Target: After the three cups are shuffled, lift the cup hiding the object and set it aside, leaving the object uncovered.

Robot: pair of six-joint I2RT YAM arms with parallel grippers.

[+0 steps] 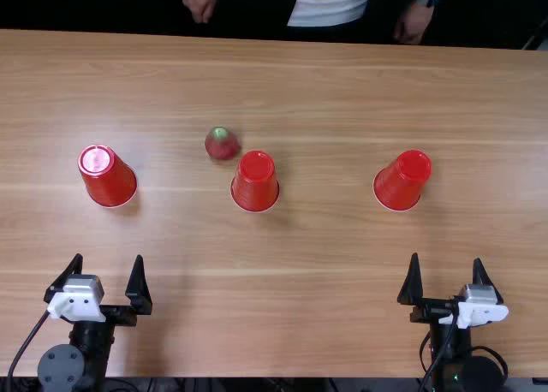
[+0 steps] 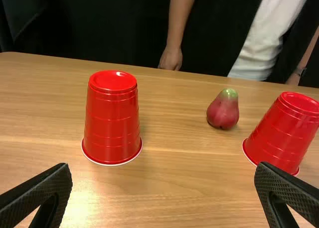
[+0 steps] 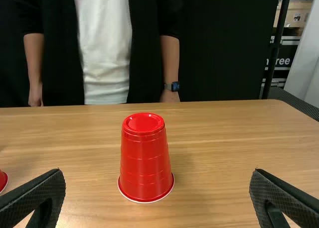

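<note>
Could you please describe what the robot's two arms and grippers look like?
The left arm and right arm are black. The left gripper and right gripper each have two flat, pointed black fingers with a fine cross-hatched texture, and a white-and-grey block sits behind them. A thin black cable trails beside each base.

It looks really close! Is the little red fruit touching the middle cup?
Apart. The left wrist view shows a strip of bare table between the fruit and the middle cup.
</note>
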